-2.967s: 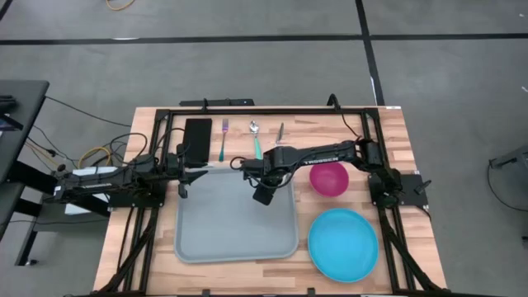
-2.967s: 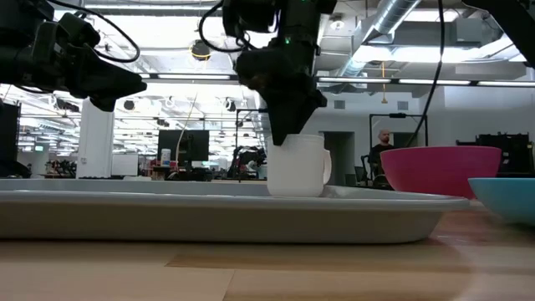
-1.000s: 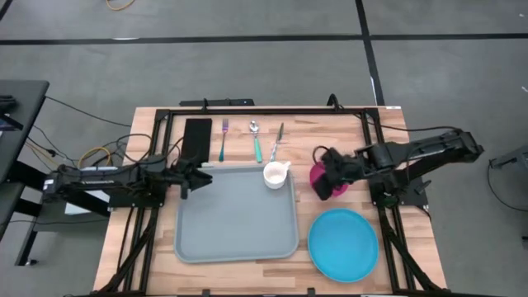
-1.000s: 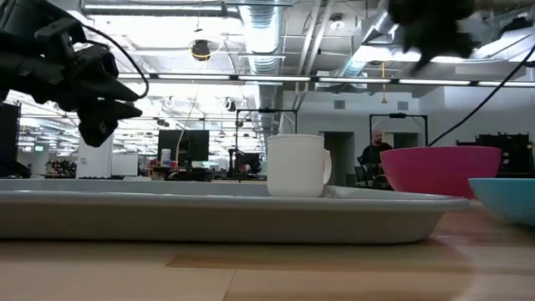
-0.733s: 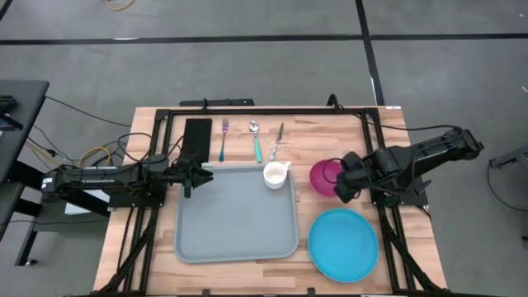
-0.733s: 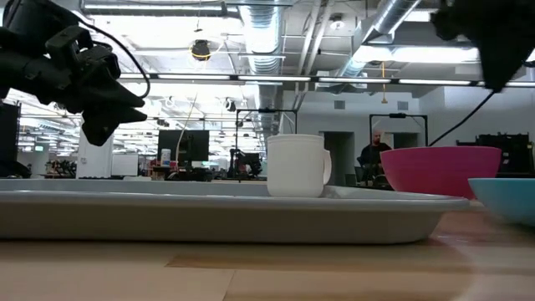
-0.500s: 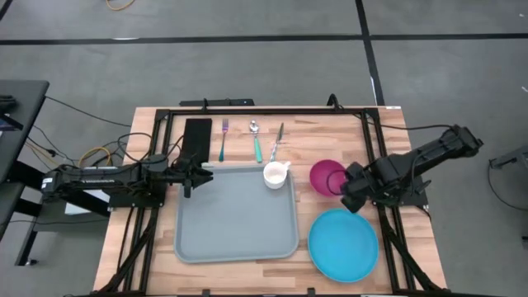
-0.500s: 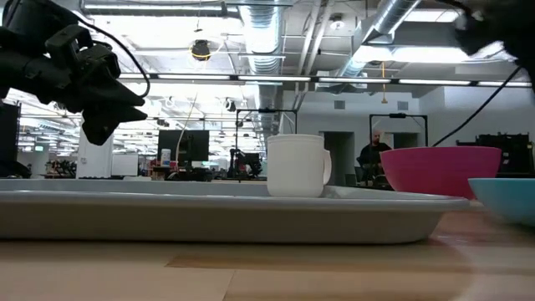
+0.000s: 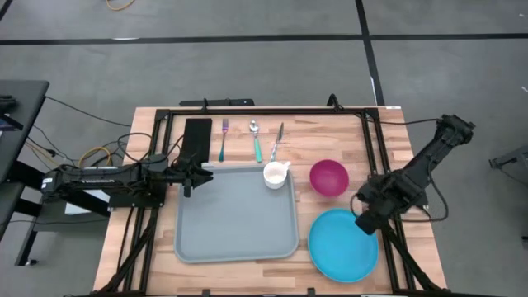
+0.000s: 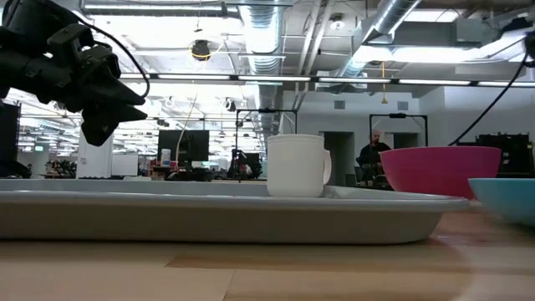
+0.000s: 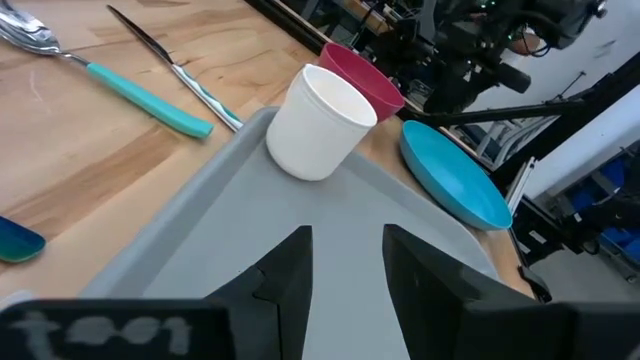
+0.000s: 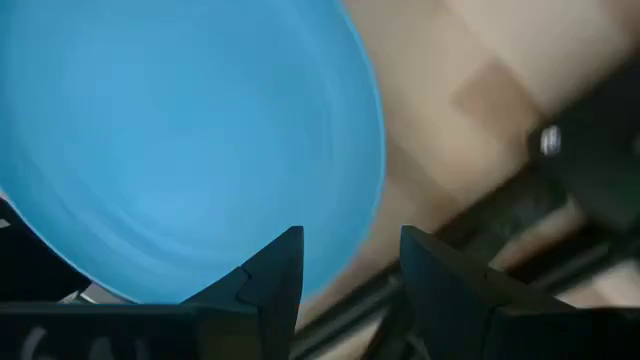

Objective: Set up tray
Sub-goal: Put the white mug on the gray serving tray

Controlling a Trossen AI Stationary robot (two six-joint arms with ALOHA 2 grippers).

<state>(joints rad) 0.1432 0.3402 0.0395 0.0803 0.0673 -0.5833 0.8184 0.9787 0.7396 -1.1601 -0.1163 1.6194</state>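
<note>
The light grey-blue tray (image 9: 238,216) lies flat on the wooden table. A white cup (image 9: 275,174) stands upright in its far right corner. My left gripper (image 9: 188,176) hovers open at the tray's far left corner, pointing across the tray (image 11: 300,240) toward the cup (image 11: 320,122). My right gripper (image 9: 366,219) is open above the far right rim of the round blue plate (image 9: 342,244). In the right wrist view its fingers (image 12: 350,265) straddle the plate's edge (image 12: 190,140) from above without touching it.
A pink bowl (image 9: 329,177) sits to the right of the tray, beyond the plate. Past the tray's far edge lie a black napkin (image 9: 197,137), a fork (image 9: 223,139), a teal-handled spoon (image 9: 256,140) and a knife (image 9: 279,139). A black frame borders the table.
My right gripper has swung from the white cup toward the table's right and near edges, ending above the blue plate's far right rim. The cup, tray and bowl have stayed put.
</note>
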